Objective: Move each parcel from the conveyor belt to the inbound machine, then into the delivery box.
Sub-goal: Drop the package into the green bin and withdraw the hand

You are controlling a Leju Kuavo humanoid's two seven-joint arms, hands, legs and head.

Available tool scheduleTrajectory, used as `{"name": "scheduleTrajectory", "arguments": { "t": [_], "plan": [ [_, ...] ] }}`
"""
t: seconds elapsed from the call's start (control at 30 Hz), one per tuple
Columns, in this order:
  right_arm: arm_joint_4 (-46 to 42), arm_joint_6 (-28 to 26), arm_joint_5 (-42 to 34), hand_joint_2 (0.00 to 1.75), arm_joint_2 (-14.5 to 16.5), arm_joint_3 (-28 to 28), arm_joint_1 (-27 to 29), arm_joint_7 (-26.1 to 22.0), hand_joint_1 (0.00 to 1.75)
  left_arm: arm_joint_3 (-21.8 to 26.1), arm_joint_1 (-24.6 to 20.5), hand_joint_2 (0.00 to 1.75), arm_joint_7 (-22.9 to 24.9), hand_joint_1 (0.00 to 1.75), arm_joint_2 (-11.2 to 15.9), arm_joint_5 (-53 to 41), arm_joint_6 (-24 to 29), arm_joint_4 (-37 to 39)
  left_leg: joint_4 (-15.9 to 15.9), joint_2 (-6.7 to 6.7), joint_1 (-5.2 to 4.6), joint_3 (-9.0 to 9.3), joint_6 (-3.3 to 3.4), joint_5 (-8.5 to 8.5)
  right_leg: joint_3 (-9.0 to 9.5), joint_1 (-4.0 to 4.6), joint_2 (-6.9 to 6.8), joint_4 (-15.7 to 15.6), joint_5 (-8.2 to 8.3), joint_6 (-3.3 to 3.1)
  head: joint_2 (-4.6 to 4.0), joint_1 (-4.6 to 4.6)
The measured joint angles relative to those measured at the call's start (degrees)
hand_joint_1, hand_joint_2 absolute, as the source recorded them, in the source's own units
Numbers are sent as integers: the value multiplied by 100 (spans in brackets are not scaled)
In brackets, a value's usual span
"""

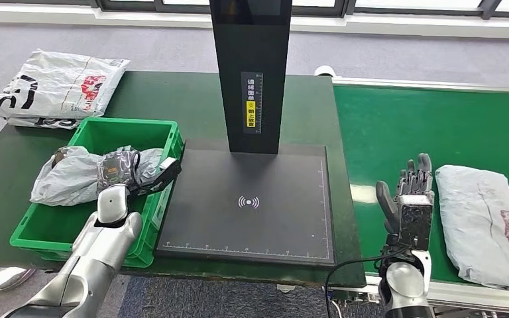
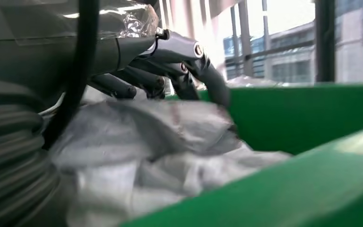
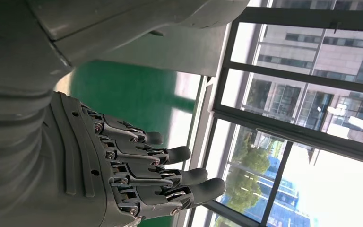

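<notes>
A crumpled grey parcel lies inside the green delivery box at the table's left. My left hand hovers over the parcel's right end, fingers stretched toward the box's back wall. In the left wrist view the dark fingers reach out above the grey parcel without closing on it, with the green box wall behind. My right hand stands upright and open over the green conveyor belt, just left of a flat grey parcel. The right wrist view has its fingers straight and apart.
The inbound machine's black scan plate sits mid-table between box and belt, with its tall black pillar at the back. A white parcel with red and black print lies at the table's far left corner. A black cable hangs at the front edge.
</notes>
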Motion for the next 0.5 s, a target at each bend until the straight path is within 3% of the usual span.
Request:
{"name": "scheduleTrajectory", "arguments": {
  "t": [0.13, 0.27, 0.4, 0.5],
  "plan": [
    [95, -39, -38, 175, -5, -50, -64, -56, 0, 167, -234, 175, -368, 0, -54, 176, 384, 273, -1, -1, 1, -1, 0, 0, -1, 1, 0, 1, 0, 0, 0, 0],
    [154, -47, -43, 175, -10, -70, -84, -61, 0, 234, -335, 0, -416, 0, -88, 202, 424, 412, -1, 0, 2, -1, -1, 1, -2, 2, 2, 2, 0, -1, 0, 0],
    [212, -168, -17, 175, -24, -76, -118, 0, 0, 376, -397, 0, -875, 0, -132, 672, 820, 500, -1, 0, 2, -1, -1, 1, -3, 2, 1, 3, 0, -1, 0, 0],
    [330, -327, 105, 175, -45, -76, -183, 177, 0, 585, -495, 0, -1855, 0, -186, 1781, 1174, 489, -1, 0, 2, -2, -1, 1, -2, 2, 0, 3, 0, -1, 0, 1]
  ]
}}
